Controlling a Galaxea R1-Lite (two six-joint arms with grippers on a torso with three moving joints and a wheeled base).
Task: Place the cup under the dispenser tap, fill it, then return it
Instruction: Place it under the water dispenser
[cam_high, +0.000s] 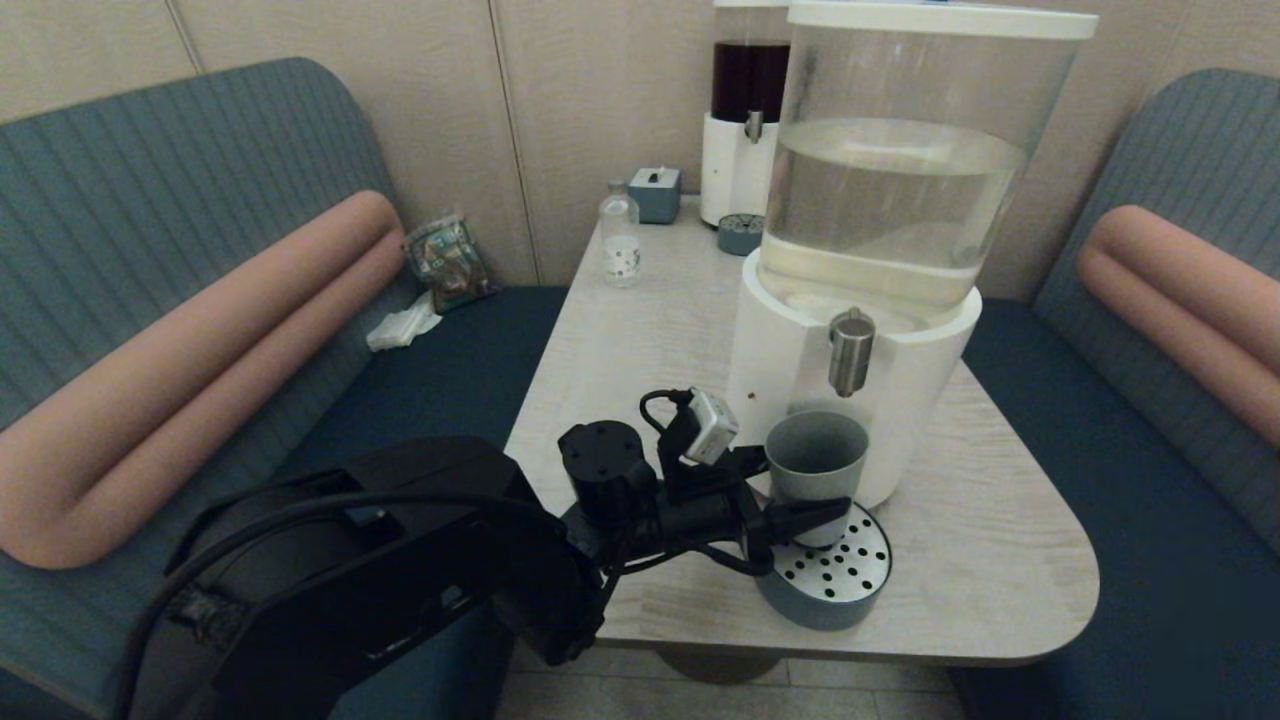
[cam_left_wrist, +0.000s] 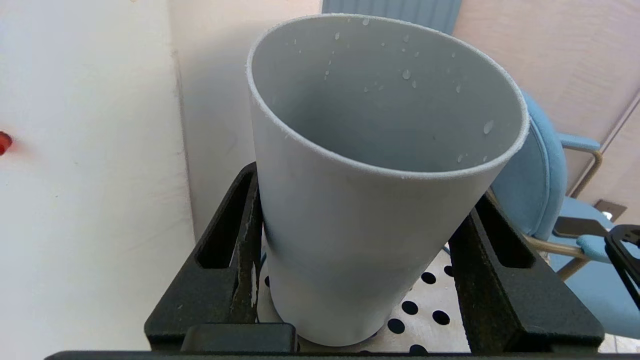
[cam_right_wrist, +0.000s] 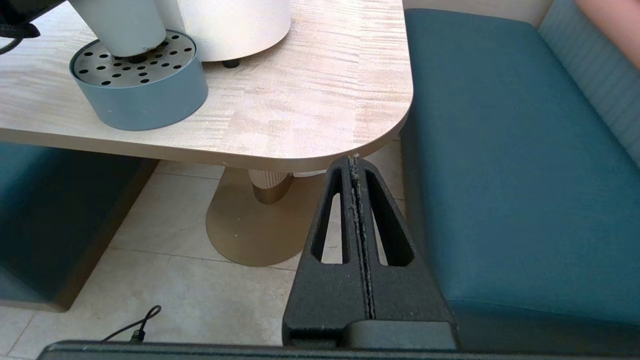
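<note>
1. Two grippers are ours to report. The left gripper (cam_high: 800, 510) reaches across the near edge of the worktop (cam_high: 640, 330) and is closed on the cup (cam_high: 815, 462), one finger pressed to each side of its lower half.
2. We see the cup upright on the perforated drip tray (cam_high: 850, 575), which sits by the near edge of the worktop, touching the front of the large dispenser (cam_high: 870, 330).
3. The dispenser tap (cam_high: 851, 352) hangs directly above the cup's open mouth, apart from the rim.
4. From the left wrist view we see the cup (cam_left_wrist: 370, 200) with scattered droplets on its inner wall; its bottom is hidden from us, so we cannot tell how much liquid it holds.
5. The right gripper (cam_right_wrist: 356, 165) hangs below the worktop's near right corner, over the floor and beside the blue bench seat (cam_right_wrist: 505, 165), with its fingers pressed together on nothing.
6. Toward the far edge of the worktop stand a small clear bottle (cam_high: 620, 235), a small blue box (cam_high: 655, 193) and a second dispenser (cam_high: 745, 120) of dark liquid.
7. We can read no writing: the bottle's label is too small to make out, and the cup and both dispensers show no brand.
</note>
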